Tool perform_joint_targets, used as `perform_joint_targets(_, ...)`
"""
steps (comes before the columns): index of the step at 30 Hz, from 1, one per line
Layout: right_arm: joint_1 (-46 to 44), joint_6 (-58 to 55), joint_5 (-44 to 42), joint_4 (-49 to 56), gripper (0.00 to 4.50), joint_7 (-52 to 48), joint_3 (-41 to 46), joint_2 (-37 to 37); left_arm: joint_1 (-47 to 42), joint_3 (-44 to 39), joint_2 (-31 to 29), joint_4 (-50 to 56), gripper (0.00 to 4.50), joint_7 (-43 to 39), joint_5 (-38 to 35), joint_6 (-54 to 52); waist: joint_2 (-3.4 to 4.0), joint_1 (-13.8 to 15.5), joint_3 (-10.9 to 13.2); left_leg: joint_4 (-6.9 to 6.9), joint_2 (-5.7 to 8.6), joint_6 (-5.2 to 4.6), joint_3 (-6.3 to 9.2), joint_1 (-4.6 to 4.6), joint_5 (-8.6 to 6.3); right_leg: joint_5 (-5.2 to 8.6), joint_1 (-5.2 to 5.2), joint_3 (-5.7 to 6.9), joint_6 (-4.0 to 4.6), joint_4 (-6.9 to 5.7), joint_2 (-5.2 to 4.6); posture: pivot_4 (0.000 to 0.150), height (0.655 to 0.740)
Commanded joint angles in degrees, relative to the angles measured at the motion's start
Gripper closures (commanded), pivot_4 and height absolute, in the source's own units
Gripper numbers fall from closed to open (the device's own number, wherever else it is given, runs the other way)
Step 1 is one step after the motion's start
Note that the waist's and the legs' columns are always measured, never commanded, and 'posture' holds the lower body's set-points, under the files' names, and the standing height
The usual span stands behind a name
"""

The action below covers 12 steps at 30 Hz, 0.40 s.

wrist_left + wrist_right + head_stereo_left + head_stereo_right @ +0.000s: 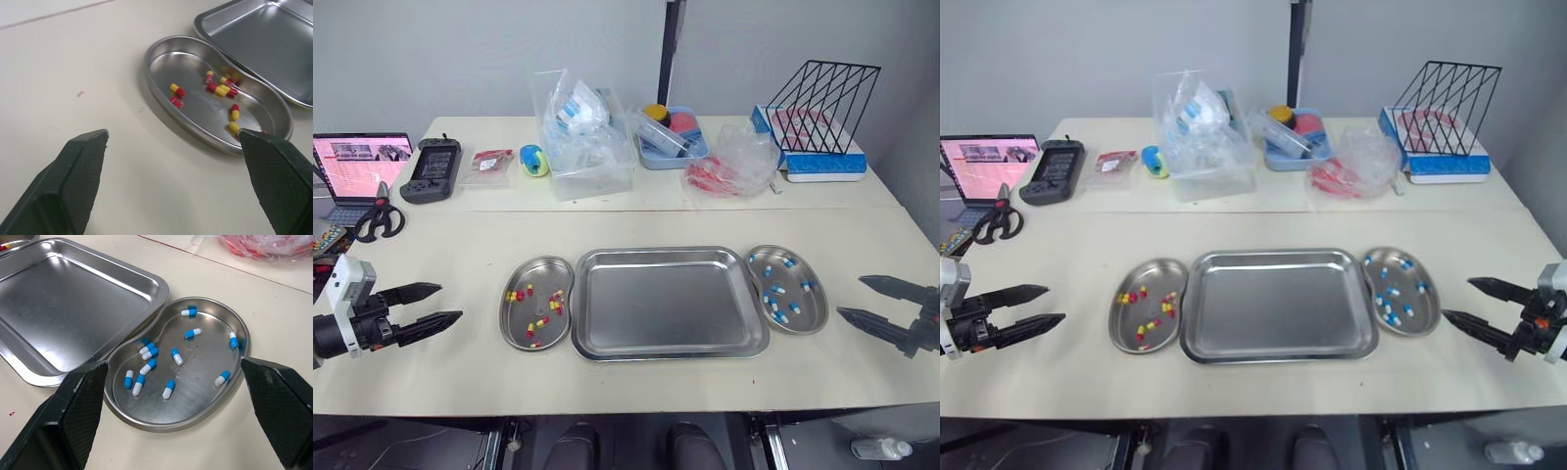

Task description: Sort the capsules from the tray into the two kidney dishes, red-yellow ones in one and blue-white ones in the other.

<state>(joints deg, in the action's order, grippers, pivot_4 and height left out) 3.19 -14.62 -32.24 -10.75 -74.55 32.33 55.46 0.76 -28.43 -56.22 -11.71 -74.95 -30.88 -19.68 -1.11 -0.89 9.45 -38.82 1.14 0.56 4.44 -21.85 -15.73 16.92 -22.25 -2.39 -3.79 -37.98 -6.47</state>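
Plainly, both grippers are empty, their fingers spread wide. The left gripper (450, 301) hangs over the table (636, 220) near the left dish (506, 318), and the right gripper (850, 296) hangs near the right dish (823, 294). The red-yellow capsules (555, 305) lie in the left dish and the blue-white capsules (773, 305) in the right. The tray (666, 304) between the dishes looks bare, so the sorting seems done.

The likeliest trouble from here is a careless arm move. Each open fingertip points at its dish, and a forward drift could catch the thin rim. These shallow steel dishes probably slide or tip easily. Both dishes sit against the tray, so a shove on one could shift all three. Spilled capsules would roll, mix colours, or leave the table.
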Motion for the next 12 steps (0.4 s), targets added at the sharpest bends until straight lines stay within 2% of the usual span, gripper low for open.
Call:
perform_joint_targets(1,-0.45,1.19,-0.08,1.01,0.00,0.35,1.05,0.08,1.25,-2.08,-0.71,2.66,0.02,0.30,-0.03,1.18,0.00,-0.07,0.00,0.01,0.00,0.00,0.00,0.00,0.00,0.00,-0.01,0.00,0.00,0.00,0.00,0.150,0.7275)
perform_joint_targets(12,-1.30,0.31,-0.12,1.60,0.00,1.16,-0.26,0.33,2.44,-2.25,-0.57,4.54,0.02,1.83,0.03,1.41,0.00,-0.04,0.00,0.02,-0.01,0.00,0.00,-0.02,0.00,0.00,-0.02,-0.01,0.00,0.00,0.00,0.150,0.7275)
